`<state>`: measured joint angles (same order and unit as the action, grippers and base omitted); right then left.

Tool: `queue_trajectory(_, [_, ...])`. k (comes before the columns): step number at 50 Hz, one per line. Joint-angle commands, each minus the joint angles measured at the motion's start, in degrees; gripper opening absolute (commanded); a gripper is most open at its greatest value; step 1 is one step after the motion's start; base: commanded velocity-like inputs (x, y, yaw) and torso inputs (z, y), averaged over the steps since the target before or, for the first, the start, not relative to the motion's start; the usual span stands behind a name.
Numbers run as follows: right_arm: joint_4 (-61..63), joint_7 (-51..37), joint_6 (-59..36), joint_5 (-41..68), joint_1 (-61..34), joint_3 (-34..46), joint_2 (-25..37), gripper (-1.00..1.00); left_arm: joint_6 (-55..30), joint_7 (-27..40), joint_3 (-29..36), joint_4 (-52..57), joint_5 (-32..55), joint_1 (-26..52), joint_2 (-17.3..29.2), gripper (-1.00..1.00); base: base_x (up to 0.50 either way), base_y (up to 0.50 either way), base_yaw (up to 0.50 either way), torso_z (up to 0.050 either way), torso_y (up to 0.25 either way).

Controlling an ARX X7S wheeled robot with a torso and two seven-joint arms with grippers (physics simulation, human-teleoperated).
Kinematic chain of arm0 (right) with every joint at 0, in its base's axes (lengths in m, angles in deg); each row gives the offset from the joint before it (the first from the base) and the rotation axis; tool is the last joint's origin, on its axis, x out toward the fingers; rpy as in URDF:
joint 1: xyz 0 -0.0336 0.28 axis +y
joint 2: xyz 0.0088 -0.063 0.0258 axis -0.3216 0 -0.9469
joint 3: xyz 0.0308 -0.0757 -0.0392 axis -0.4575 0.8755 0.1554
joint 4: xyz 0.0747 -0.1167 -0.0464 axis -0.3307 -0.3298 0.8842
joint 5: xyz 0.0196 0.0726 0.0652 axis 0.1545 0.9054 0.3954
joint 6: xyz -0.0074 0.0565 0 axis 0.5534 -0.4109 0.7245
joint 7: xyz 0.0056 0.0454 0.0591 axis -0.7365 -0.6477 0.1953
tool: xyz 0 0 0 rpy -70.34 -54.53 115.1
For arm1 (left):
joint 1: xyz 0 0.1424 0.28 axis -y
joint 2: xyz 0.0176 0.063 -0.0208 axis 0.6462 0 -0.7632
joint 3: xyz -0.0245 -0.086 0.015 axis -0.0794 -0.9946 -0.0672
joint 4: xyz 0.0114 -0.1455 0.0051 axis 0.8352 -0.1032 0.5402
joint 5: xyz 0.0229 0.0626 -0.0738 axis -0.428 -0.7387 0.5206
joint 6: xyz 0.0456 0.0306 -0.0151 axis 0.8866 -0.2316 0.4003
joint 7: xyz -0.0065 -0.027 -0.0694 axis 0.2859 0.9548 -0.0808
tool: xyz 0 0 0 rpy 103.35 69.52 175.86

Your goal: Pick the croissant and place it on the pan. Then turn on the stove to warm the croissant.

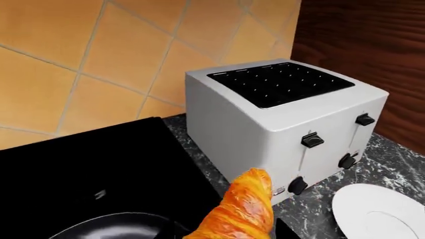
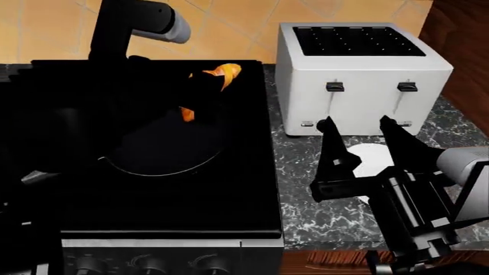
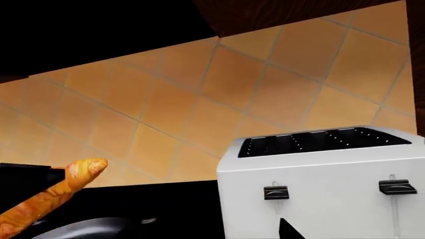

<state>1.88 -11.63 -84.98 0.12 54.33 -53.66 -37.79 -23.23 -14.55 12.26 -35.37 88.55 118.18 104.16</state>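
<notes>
- Croissant [image 2: 216, 78]: pinched by left fingers [image 2: 200, 91], hanging over the pan's [image 2: 164, 150] far edge.
- Right fingers [image 2: 359, 129]: spread, holding nothing, over the plate [image 2: 372, 156].
- Risk: released now, it may tip onto the stove [image 2: 229, 200].

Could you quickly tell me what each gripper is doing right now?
Left gripper: shut on the croissant, above the pan.
Right gripper: open, empty.
</notes>
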Motion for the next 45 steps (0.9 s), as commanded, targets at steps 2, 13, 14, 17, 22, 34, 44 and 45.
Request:
queue_trajectory(2, [-0.18, -0.18, 0.55, 0.10, 0.21, 0.22, 0.39, 1.00, 1.13, 0.76, 0.68, -0.38, 0.83, 1.00, 0.44, -1.00, 0.00, 0.50, 0.00, 0.000, 0.000])
queue_trajectory(13, [-0.63, -0.36, 1.57, 0.25, 0.74, -0.22, 0.39, 1.00, 2.62, 0.05, 2.16, -0.32, 0.32, 1.25, 1.10, -1.00, 0.00, 0.34, 0.00, 0.000, 0.000])
queue_trajectory(14, [-0.68, -0.44, 1.62, 0.50, 0.77, -0.37, 0.38, 1.00, 2.69, 0.13, 2.21, -0.34, 0.41, 1.31, 1.13, -1.00, 0.00, 0.00, 0.00, 0.000, 0.000])
queue_trajectory(17, [-0.74, -0.50, 1.87, 0.96, 0.97, -0.67, 0.38, 1.00, 2.97, 0.24, 2.41, -0.54, 0.42, 1.61, 1.23, -1.00, 0.00, 0.00, 0.00, 0.000, 0.000])
queue_trajectory(22, [-0.75, -0.51, 2.16, 1.37, 1.18, -0.79, 0.47, 1.00, 4.01, -0.50, 3.20, -1.61, -0.76, 2.28, 1.39, -1.00, 0.00, 0.00, 0.00, 0.000, 0.002])
queue_trajectory(34, [-0.69, -0.72, 2.66, 2.02, 1.54, -0.93, 0.83, 1.00, 10.21, -8.73, 10.44, -12.31, -10.63, 6.22, 0.43, -1.00, 0.00, 0.00, 0.00, 0.000, 0.000])
queue_trajectory(44, [-1.15, -0.73, 3.25, 1.90, 1.70, -0.61, 0.71, 1.00, 13.57, -13.99, 15.44, -24.97, -16.60, 9.63, -1.18, -1.00, 0.00, 0.00, 0.00, 0.000, 0.000])
queue_trajectory(45, [-1.21, -0.74, 3.31, 1.90, 1.70, -0.57, 0.68, 1.00, 13.47, -14.09, 15.72, -25.58, -16.74, 9.74, -1.33, -1.00, 0.00, 0.00, 0.00, 0.000, 0.000])
